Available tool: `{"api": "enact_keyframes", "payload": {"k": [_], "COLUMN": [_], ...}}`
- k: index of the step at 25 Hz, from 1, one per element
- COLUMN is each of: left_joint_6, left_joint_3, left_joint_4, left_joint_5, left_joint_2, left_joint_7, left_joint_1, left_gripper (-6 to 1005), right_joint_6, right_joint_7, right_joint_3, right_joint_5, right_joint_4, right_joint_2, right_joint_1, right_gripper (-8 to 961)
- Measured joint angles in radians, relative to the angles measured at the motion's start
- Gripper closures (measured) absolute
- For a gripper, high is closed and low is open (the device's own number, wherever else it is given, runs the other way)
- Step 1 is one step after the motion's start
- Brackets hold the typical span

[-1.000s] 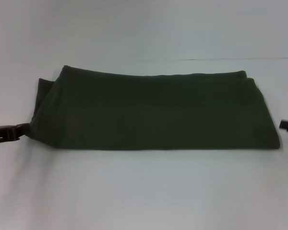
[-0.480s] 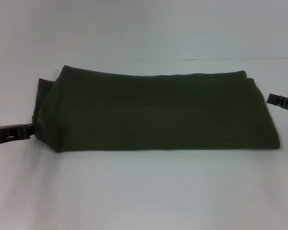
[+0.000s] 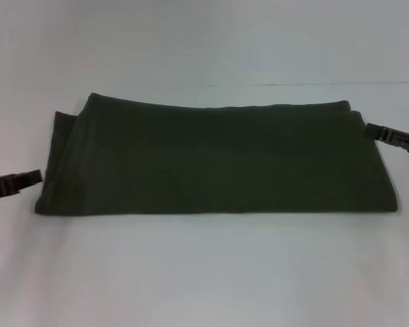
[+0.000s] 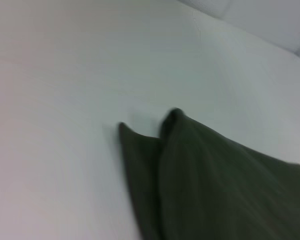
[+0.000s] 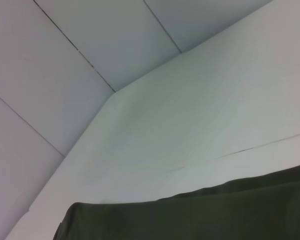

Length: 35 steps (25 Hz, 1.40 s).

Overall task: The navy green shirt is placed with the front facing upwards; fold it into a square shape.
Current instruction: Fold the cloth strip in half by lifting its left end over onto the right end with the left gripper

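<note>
Two grippers on my head view, one at each frame edge. Navy green shirt (image 3: pixel 218 163) lies mid-frame on white table (image 3: pixel 204 272), folded into wide band, plain side up, no lettering showing. Left gripper (image 3: pixel 33 178) at left edge, just beside shirt's lower left corner; can't tell finger state. Right gripper (image 3: pixel 371 129) at right edge, higher in frame, hovering near shirt's far right corner; grip unclear.

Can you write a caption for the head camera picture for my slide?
Dark green shirt folded into a long band on the white table, left gripper and right gripper at its ends.
</note>
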Motion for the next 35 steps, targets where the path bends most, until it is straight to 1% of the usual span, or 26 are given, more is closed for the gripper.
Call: {"api": "enact_keyframes", "payload": {"k": [1,4,8,9,14,18,21,31,33,35], "left_joint_6": [0.003,0.015,0.055,0.092,0.107,0.124,0.133,0.132,0.134,0.135], "left_joint_3": [-0.011,-0.028,-0.029,-0.029,-0.023,-0.01,0.013,0.038,0.047,0.057], "left_joint_4": [0.003,0.017,0.024,0.027,0.035,0.035,0.029,0.016,0.016,0.016], "left_joint_5": [0.0,0.003,0.011,0.019,0.079,0.111,0.119,0.139,0.14,0.145], "left_joint_2": [0.001,0.003,0.008,0.018,0.023,0.024,0.025,0.024,0.024,0.025], "left_joint_7": [-0.004,-0.033,-0.06,-0.082,-0.142,-0.173,-0.201,-0.261,-0.274,-0.289], "left_joint_1": [0.003,0.015,0.024,0.025,0.018,0.008,0.001,-0.015,-0.017,-0.018], "left_gripper": [877,666,478,431,236,228,222,193,140,140], "right_joint_6": [0.0,0.0,0.0,0.0,-0.001,-0.008,-0.015,-0.038,-0.039,-0.038], "right_joint_7": [0.0,0.0,0.005,0.006,0.008,0.008,0.008,-0.02,-0.021,-0.021], "right_joint_3": [0.0,0.0,-0.001,-0.001,-0.003,-0.005,-0.005,-0.016,-0.017,-0.016], "right_joint_5": [0.0,0.007,0.013,0.013,0.013,0.013,0.013,0.007,0.007,0.007], "right_joint_4": [0.0,0.0,0.0,0.0,0.0,-0.004,-0.007,-0.008,-0.008,-0.008], "right_joint_2": [0.0,0.0,-0.002,-0.003,-0.009,-0.011,-0.015,-0.024,-0.026,-0.028], "right_joint_1": [0.001,0.004,0.009,0.01,0.016,0.017,0.017,0.023,0.025,0.027], "right_gripper": [46,45,45,45,45,45,45,45,45,45]}}
